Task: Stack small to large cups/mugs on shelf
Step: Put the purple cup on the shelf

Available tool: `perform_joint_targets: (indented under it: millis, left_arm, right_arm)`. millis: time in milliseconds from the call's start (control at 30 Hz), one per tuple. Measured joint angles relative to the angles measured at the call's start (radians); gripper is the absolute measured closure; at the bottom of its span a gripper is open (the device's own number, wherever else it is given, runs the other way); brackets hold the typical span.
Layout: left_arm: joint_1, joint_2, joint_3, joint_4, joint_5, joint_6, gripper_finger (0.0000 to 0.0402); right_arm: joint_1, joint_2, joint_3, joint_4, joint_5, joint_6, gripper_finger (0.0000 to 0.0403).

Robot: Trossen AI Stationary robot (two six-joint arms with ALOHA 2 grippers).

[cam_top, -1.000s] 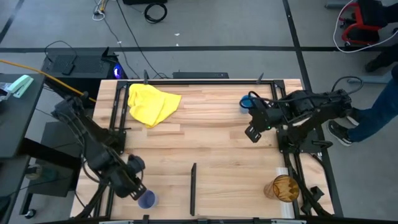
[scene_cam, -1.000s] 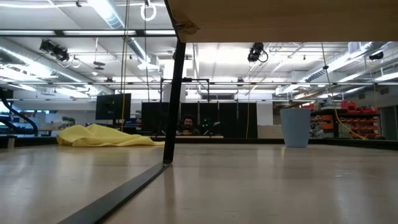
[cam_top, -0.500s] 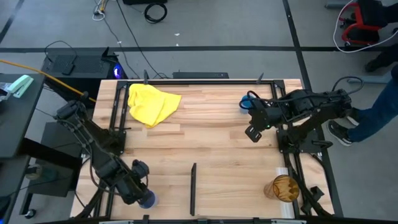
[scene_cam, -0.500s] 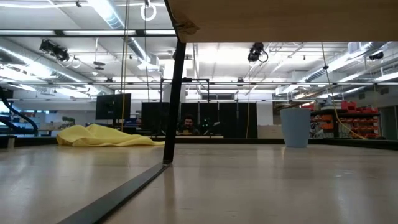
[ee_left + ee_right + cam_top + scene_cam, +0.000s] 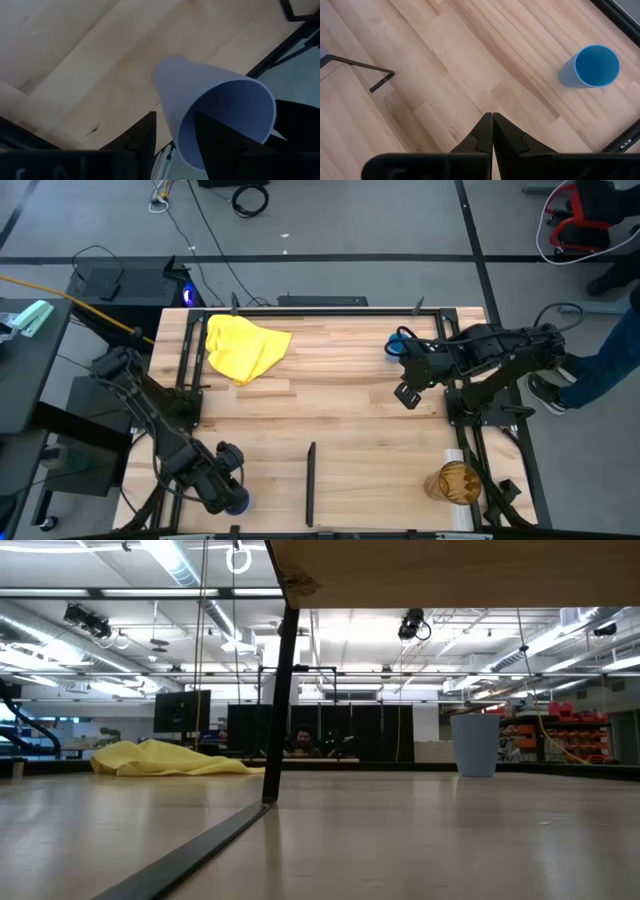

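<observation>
On the wooden table (image 5: 340,410), the left gripper (image 5: 222,488) lowers, partly open, toward the lavender cup's (image 5: 220,112) rim, while the right gripper (image 5: 492,131), fingers pressed together, waits near the blue cup (image 5: 592,67).

The purple cup (image 5: 215,112) is at the near left corner of the table, and in the high view only a little of it (image 5: 238,501) peeks out from under the left arm. In the left wrist view it looks pale purple and smooth, with its open mouth turned toward the camera, and it sits between two dark fingers.

The blue cup (image 5: 592,67) stands upright near the far right side of the table (you can see right down into it). It is small and bright blue.

The amber cup (image 5: 455,482) is see-through and stands at the near right corner.
</observation>
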Motion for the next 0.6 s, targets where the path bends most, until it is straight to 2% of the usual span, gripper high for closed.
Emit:
perform_joint_targets:
  millis: [300, 600]
  left_arm:
    - [0.002, 0.055, 0.000, 0.001, 0.011, 0.005, 0.0263]
    - [0.014, 0.063, 0.000, -0.002, 0.011, -0.001, 0.0317]
  right_arm:
    - [0.000, 0.000, 0.000, 0.000, -0.004, 0.000, 0.0386]
    - [0.000, 0.000, 0.000, 0.000, -0.004, 0.000, 0.0386]
